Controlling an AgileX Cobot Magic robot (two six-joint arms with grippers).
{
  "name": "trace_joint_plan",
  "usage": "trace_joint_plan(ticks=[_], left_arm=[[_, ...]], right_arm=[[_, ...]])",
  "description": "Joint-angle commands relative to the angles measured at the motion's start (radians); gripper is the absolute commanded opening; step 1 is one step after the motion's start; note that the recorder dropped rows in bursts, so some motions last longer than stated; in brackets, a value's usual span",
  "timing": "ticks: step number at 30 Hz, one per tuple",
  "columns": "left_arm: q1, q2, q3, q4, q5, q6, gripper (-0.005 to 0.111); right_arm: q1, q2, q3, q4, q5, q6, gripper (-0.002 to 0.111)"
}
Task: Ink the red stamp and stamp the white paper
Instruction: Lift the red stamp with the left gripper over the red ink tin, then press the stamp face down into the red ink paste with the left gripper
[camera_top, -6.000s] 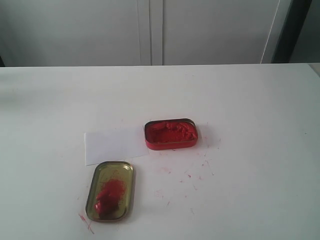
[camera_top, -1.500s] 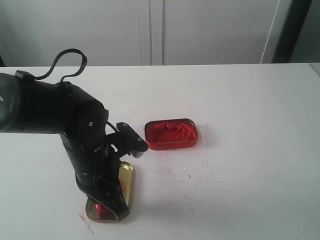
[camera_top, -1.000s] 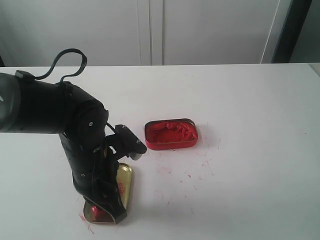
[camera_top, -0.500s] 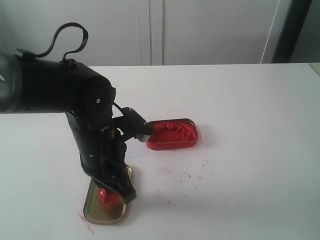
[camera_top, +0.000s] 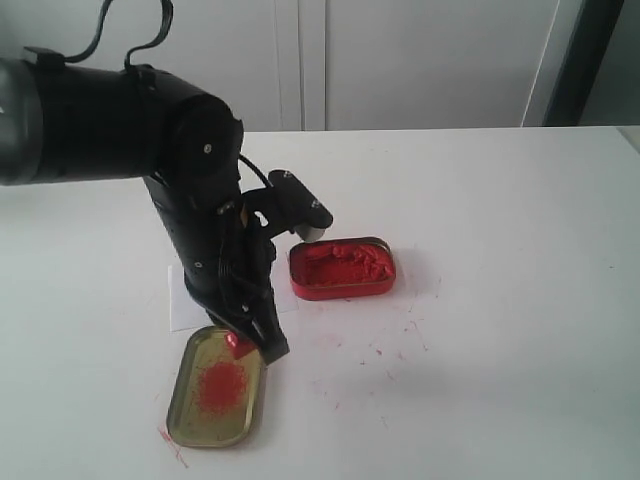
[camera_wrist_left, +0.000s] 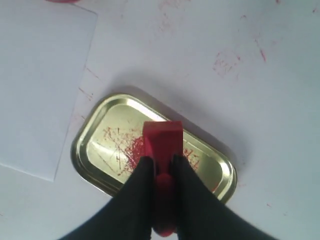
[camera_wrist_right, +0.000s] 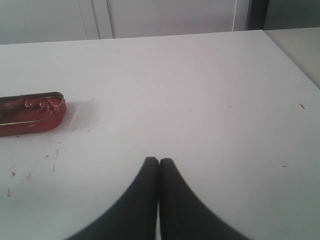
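Note:
My left gripper (camera_wrist_left: 161, 162) is shut on the stem of the red stamp (camera_wrist_left: 162, 142), whose square face points down. In the exterior view the stamp (camera_top: 238, 343) hangs just above the far end of the gold lid (camera_top: 212, 390), which is smeared with red. The white paper (camera_top: 180, 303) lies flat beyond the lid, largely hidden behind the left arm; in the left wrist view the paper (camera_wrist_left: 40, 85) shows beside the lid (camera_wrist_left: 212, 172). My right gripper (camera_wrist_right: 159, 161) is shut and empty over bare table and does not show in the exterior view.
The open red tin of ink paste (camera_top: 342, 267) sits right of the paper and appears as the tin (camera_wrist_right: 30, 112) in the right wrist view. Red ink specks (camera_top: 385, 350) dot the white table (camera_top: 500, 300). A pale cabinet wall stands behind the table.
The left gripper has lifted the red stamp off the near end of the gold lid and carried it up and toward the lid's far end. The arm now stands higher.

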Motion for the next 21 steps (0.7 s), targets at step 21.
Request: trace_joint_plan(ticks=[21], left_arm=[[0.054,0.336,-0.622,-0.042,0.238,0.286,0.0]], right_arm=[[-0.001,-0.006,0.005,0.0,-0.014,0.003,0.0]])
